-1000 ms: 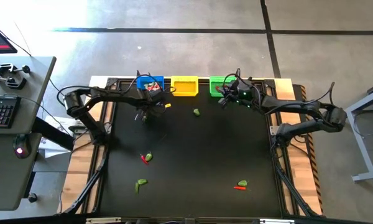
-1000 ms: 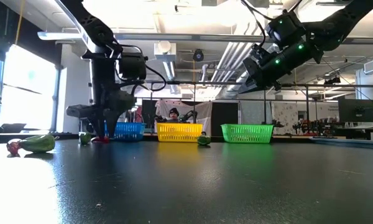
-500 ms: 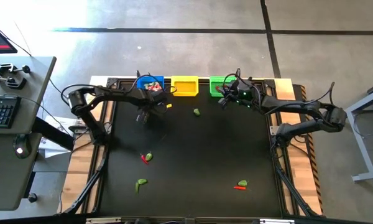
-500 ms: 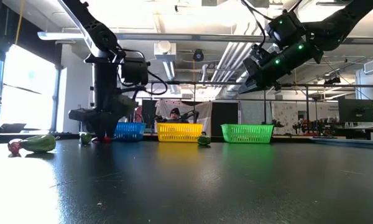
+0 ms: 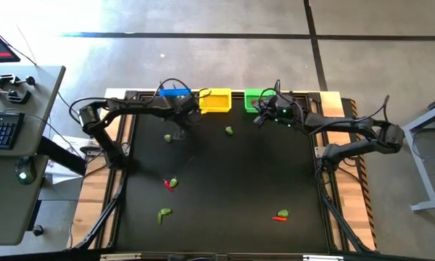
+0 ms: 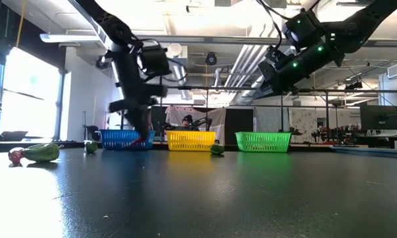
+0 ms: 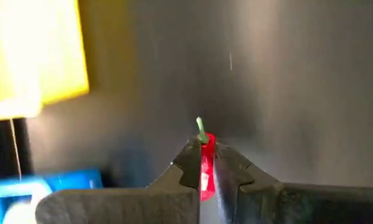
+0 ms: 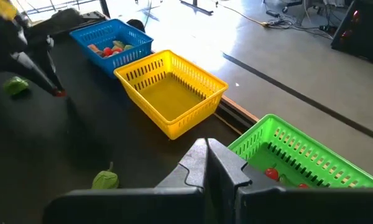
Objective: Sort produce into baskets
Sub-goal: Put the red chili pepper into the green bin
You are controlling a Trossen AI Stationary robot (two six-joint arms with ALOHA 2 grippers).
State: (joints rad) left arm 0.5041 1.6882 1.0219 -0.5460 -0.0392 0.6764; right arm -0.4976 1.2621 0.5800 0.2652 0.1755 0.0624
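Observation:
My left gripper (image 5: 180,132) is low over the table in front of the blue basket (image 6: 122,139), shut on a small red chilli with a green stem (image 7: 206,163). A green piece (image 5: 168,137) lies on the table just left of it. The yellow basket (image 5: 216,100) and the green basket (image 5: 252,96) stand in a row along the far edge. My right gripper (image 8: 208,163) hangs shut and empty above the table by the green basket, which holds red and green pieces (image 8: 272,173). The blue basket also holds pieces (image 8: 109,48). My left gripper pinches the red chilli's body (image 7: 205,171) between its two fingers, which lie along it. The green stem end (image 7: 201,127) sticks out past the fingertips. The fingers slant down from above, and the chilli (image 6: 140,140) hangs just above the table.
More produce lies loose on the black table: a green piece (image 5: 229,130) near the yellow basket, a green and red pair (image 5: 171,183) at mid left, a green one (image 5: 164,213) at near left, and a green and red pair (image 5: 280,214) at near right.
My left gripper has shut on the red chilli. It has tipped to a slant and moved toward the table's right, lifting the chilli off the table. The green piece beside it has stayed where it was.

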